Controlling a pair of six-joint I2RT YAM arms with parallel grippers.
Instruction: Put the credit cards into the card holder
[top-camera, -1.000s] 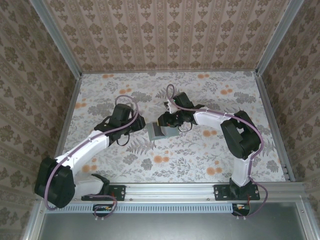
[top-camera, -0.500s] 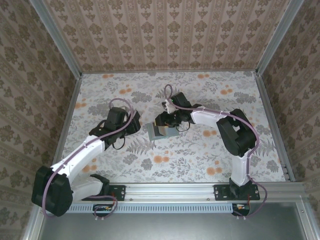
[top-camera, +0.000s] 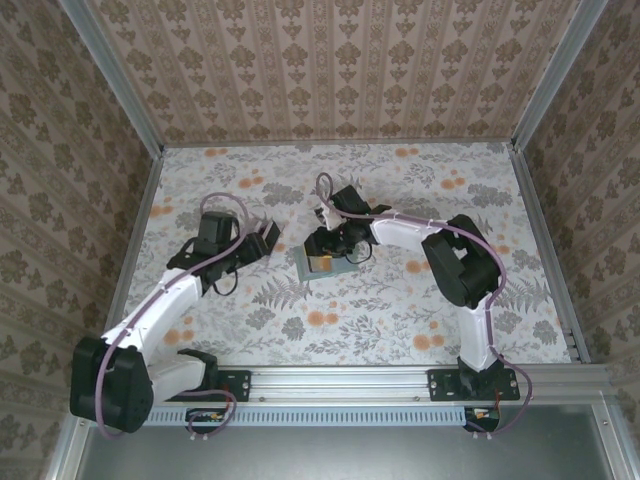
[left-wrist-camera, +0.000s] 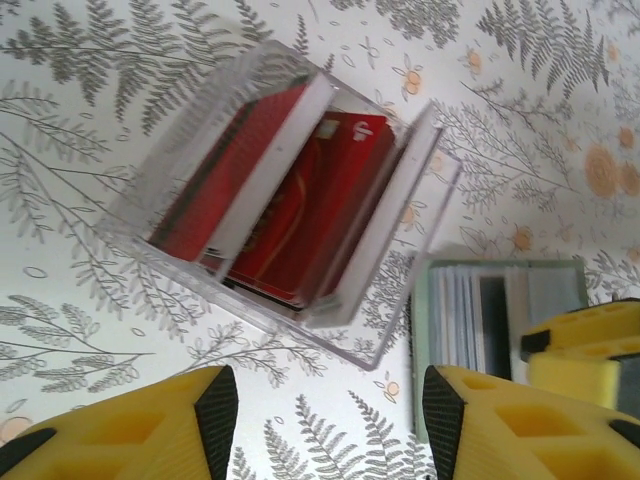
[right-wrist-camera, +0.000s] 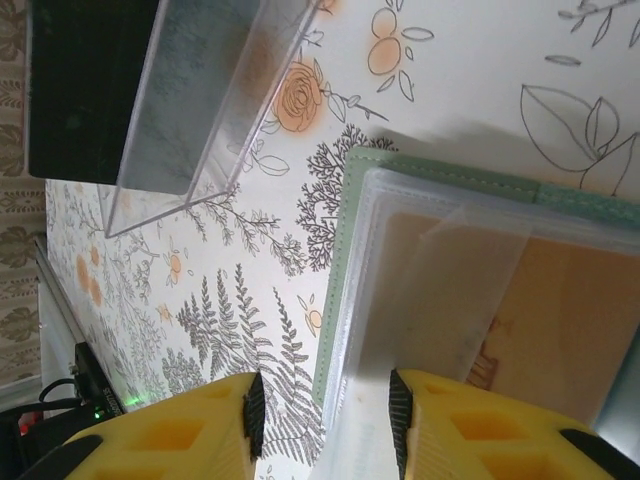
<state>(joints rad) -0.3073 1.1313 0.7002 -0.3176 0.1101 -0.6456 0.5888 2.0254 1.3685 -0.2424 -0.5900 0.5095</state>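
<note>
- Top view: the left pincer (top-camera: 268, 236) hangs over the bench (top-camera: 420, 310), left of centre. The right pincer (top-camera: 328, 248) is down at the card holder (top-camera: 306, 266), which lies flat and open near the middle. The two pincers are close together, and the right arm is plainly the nearer one to the holder.
- Left wrist view: the left pincer (left-wrist-camera: 328, 415) stands open with nothing between its yellow fingers (left-wrist-camera: 215, 410). Straight ahead of it is a clear box (left-wrist-camera: 185, 140) with red cards (left-wrist-camera: 310, 200) standing inside it between white dividers.
- In the same view, the long axis of the cards runs on a slant from lower left to upper right, so they sit skewed to the line between the fingers. The holder (left-wrist-camera: 420, 340) lies just beside the box at the lower right, and a yellow finger of the right pincer rests at its far edge.
- Judgement: the left arm is the one placed to pick a card, and it would need to turn its wrist to take a card across its thin faces.
- Right wrist view: the right pincer (right-wrist-camera: 325, 420) is partly open. The holder's green rim (right-wrist-camera: 335, 280) and the edge of its clear sleeves (right-wrist-camera: 440, 290) sit in the gap. Bare bench shows between the left finger and the rim, so I see no clamp on it.
- An orange card (right-wrist-camera: 570, 300) already sits under a sleeve, and the clear box is well off to the upper left.
</note>
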